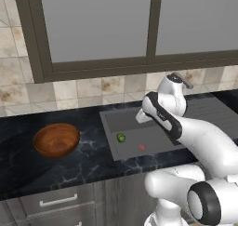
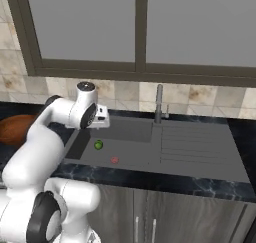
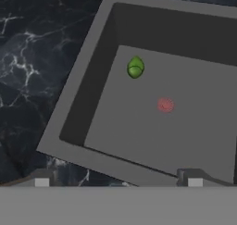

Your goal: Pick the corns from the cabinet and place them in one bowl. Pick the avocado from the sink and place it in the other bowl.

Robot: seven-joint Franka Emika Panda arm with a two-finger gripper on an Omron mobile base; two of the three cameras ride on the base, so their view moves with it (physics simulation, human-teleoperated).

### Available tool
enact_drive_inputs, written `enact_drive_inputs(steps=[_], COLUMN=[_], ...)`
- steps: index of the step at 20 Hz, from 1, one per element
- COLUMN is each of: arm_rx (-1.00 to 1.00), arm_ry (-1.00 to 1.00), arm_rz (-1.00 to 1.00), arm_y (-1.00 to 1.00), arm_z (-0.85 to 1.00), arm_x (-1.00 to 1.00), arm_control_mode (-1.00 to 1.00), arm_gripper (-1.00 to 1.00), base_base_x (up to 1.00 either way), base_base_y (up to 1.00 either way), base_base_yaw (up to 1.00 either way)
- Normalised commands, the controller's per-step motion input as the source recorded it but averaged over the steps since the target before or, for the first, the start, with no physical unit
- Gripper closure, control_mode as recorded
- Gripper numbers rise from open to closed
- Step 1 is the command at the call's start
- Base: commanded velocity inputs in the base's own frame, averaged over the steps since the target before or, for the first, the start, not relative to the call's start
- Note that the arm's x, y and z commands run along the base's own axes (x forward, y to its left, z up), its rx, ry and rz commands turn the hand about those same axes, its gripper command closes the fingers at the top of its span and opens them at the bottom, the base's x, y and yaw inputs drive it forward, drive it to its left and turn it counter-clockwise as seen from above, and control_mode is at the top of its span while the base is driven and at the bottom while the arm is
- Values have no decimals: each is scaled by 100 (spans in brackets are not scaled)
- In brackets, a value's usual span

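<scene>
The avocado [image 1: 121, 137] [image 2: 98, 145] [image 3: 135, 67], a small dark green ball, lies on the floor of the dark grey sink [image 1: 132, 149] [image 2: 132, 152] [image 3: 185, 131] near its left wall. My gripper [image 1: 140, 117] [image 2: 102, 120] [image 3: 118, 181] hangs over the basin, above the avocado and apart from it. It is open and holds nothing, its fingertips [image 3: 41, 181] set wide. The reddish-brown wooden bowl [image 1: 56, 139] [image 2: 14, 129] stands on the counter left of the sink. The corns and the pale yellow-tan bowl are out of view.
A tiny red item [image 1: 142, 147] [image 2: 114, 160] [image 3: 165, 104] lies in the basin beside the avocado. The grey faucet [image 2: 159, 104] rises at the sink's back edge, and a ribbed drainboard [image 2: 195, 142] lies to its right. Dark-framed window panels [image 1: 97, 25] fill the wall behind.
</scene>
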Motion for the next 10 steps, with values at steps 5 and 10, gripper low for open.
enact_drive_inputs(steps=[5,10], arm_rx=[-3,0], arm_ry=[-1,0], arm_rz=[18,6], arm_y=[-2,7], arm_z=[-39,-38], arm_x=[54,52], arm_control_mode=[-100,-100], arm_gripper=[-100,-100], base_base_x=[0,0], base_base_y=[0,0], base_base_yaw=[0,0])
